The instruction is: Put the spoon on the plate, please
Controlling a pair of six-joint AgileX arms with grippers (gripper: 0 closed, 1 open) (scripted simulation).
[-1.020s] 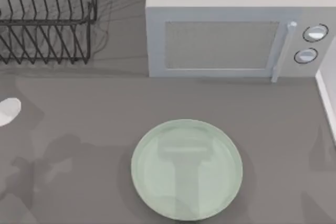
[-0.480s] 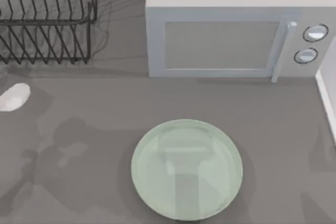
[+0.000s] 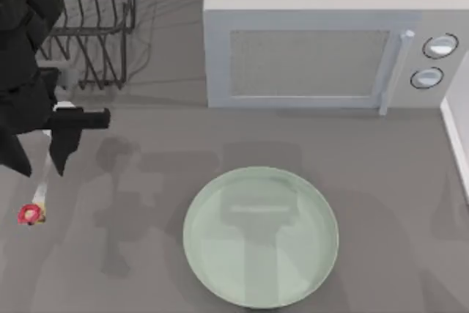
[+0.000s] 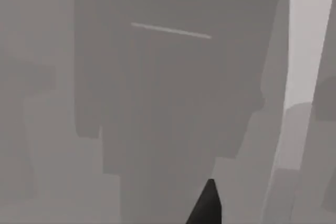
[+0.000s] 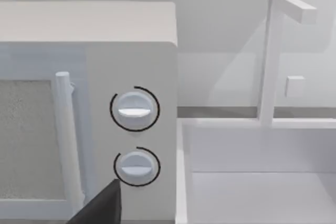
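The pale mint-green plate (image 3: 260, 236) lies empty at the front middle of the table. My left gripper (image 3: 55, 122) hangs over the table's far left, well left of the plate and in front of the rack. Small white parts of the spoon (image 3: 64, 106) stick out on either side of its black fingers, which look shut on it. One dark fingertip (image 4: 207, 205) shows over grey table in the left wrist view. My right gripper (image 5: 100, 208) is parked near the microwave's knobs, with a single dark fingertip in sight.
A white microwave (image 3: 330, 42) stands at the back middle and right, and a black wire dish rack (image 3: 88, 27) at the back left. A tiny red-and-pink object (image 3: 29, 214) on a pale stick sticks out of my left gripper at the front left. A white wall edge (image 3: 458, 137) borders the right.
The white spoon went from the left edge up and to the right. My left arm has come into the top view over the table's left, and its shadows shifted right.
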